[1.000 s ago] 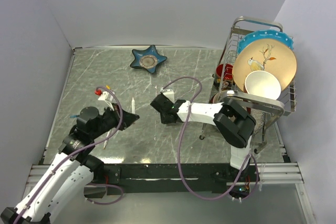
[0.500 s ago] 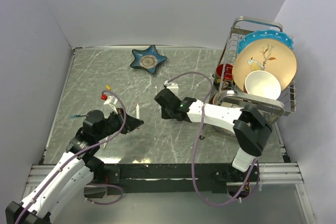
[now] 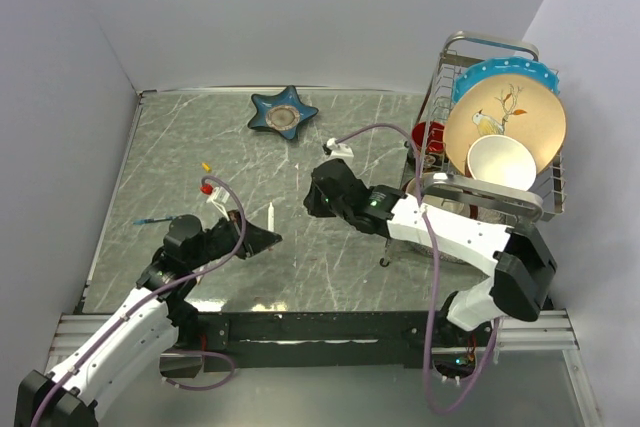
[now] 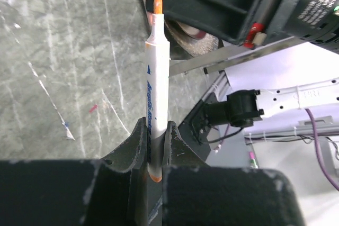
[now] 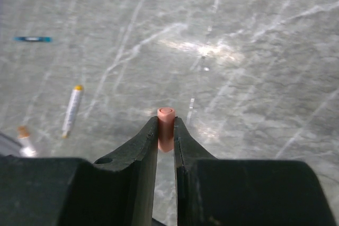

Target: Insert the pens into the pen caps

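Seen from above, two robot arms work over a grey marble-patterned table (image 3: 350, 137).

The left gripper (image 4: 155, 133) sits at about 8 o'clock from the table's middle. Its jaws are closed tight on the lower part of a white pen (image 4: 158, 62). The pen has blue print on its barrel and a bare orange tip. In the overhead view it sticks out of the jaws toward 12 o'clock.

The right gripper (image 5: 166, 136) is near the middle of the table, just to the 2 o'clock side of the left one but not touching it. Its jaws are nearly closed, pinching a short orange cap (image 5: 166, 116) whose open end pokes out beyond the fingertips. The cap and the pen tip are apart.

In the right wrist view, a second white pen (image 5: 71, 110) with a yellow end lies flat on the table at 9 o'clock. A small blue object (image 5: 33, 39) lies farther off at 10 o'clock.

A blue star-shaped dish (image 3: 284, 113) rests at 12 o'clock. A wire dish rack (image 3: 490, 42) holding plates stands at 3 o'clock.
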